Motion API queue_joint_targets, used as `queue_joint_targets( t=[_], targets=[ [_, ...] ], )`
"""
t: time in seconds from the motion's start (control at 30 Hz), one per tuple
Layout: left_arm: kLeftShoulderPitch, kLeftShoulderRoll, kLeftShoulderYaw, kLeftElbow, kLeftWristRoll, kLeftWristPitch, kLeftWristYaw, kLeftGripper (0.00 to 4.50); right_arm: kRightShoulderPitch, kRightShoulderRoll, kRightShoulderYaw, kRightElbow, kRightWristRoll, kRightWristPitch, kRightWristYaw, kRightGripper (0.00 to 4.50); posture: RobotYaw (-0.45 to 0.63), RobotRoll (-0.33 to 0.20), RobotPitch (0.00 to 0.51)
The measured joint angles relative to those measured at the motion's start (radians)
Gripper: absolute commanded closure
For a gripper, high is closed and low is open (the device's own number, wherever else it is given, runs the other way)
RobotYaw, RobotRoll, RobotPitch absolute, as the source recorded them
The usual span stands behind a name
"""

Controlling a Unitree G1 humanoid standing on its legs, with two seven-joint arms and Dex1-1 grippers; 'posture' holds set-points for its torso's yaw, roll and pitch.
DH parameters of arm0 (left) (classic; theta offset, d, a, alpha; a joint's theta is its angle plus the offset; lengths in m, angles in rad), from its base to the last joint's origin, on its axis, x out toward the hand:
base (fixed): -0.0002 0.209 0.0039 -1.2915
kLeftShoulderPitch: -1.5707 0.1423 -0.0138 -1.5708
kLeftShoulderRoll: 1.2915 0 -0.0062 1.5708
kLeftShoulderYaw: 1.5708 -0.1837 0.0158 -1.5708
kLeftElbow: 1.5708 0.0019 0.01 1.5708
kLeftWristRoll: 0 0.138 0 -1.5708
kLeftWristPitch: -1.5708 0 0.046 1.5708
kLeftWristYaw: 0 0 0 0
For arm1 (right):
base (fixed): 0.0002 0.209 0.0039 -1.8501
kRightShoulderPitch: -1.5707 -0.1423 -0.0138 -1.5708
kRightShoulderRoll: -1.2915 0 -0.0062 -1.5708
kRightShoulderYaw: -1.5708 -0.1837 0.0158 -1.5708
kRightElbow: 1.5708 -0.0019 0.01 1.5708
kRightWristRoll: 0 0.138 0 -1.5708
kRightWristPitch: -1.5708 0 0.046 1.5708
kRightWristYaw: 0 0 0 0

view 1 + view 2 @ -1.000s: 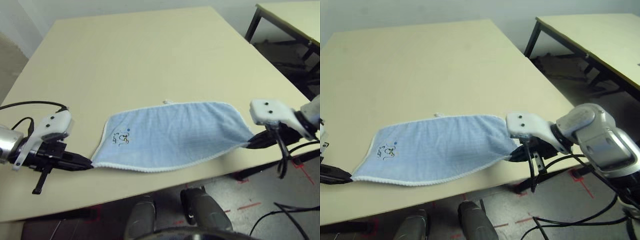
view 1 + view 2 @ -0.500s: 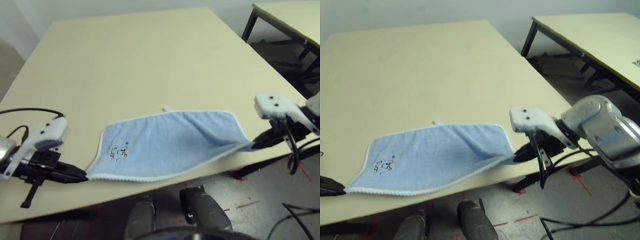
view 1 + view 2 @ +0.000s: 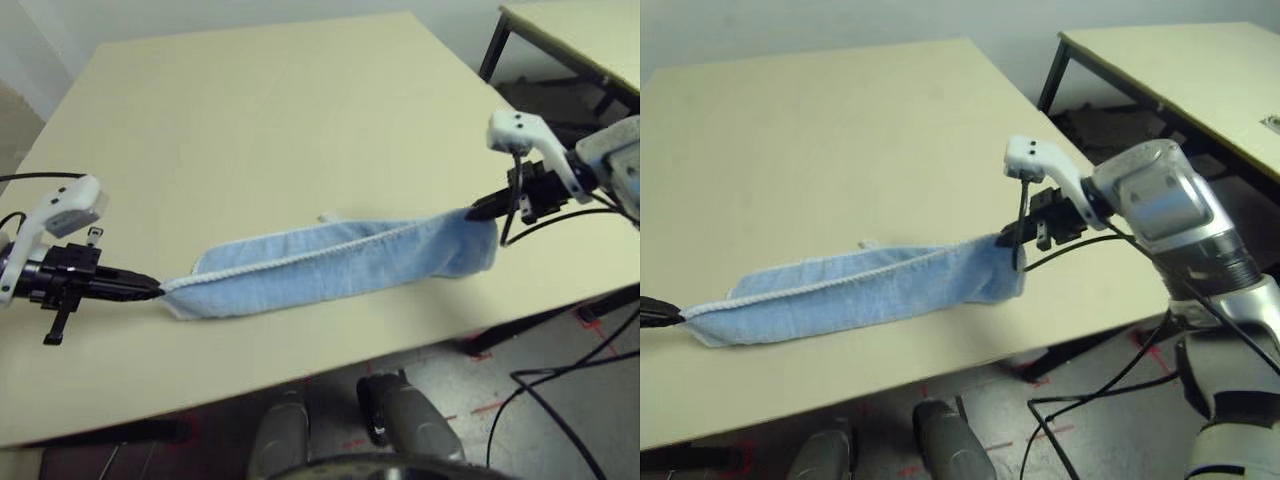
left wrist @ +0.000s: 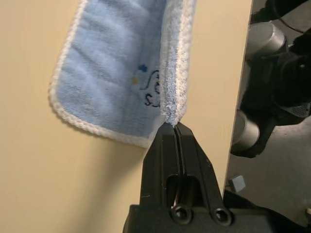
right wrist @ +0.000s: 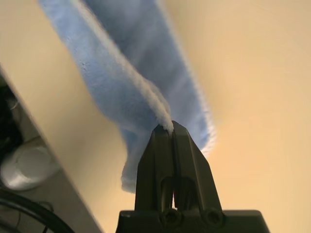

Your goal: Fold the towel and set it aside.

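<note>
The light-blue towel [image 3: 330, 265] with white edging hangs stretched between my two grippers, lifted off the beige table [image 3: 270, 120] and sagging onto it some way back from the front edge. My left gripper [image 3: 155, 290] is shut on the towel's left corner; in the left wrist view the pinched edge [image 4: 172, 104] rises from the fingertips and the dark embroidered logo [image 4: 148, 90] shows beside it. My right gripper [image 3: 478, 211] is shut on the right corner, held higher; the towel [image 5: 126, 82] drapes down from its fingers [image 5: 172, 145].
A second beige table [image 3: 1180, 60] with black legs stands at the back right. Black cables [image 3: 1110, 370] hang from my right arm over the floor. The table's front edge [image 3: 330, 365] runs some way in front of the towel.
Both grippers have lifted their corners up and away from the front edge. The towel, flat before, now hangs as a narrow band between them.
</note>
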Motion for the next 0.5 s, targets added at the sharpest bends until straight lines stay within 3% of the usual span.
queue_joint_targets(
  t=[0.5],
  targets=[
    [-0.351,-0.058,-0.199,0.263,0.162,-0.158,0.0,4.5,-0.032,0.091,-0.002,0.126,-0.073,-0.061,-0.066,4.48,-0.1,0.0,0.121]
  ],
)
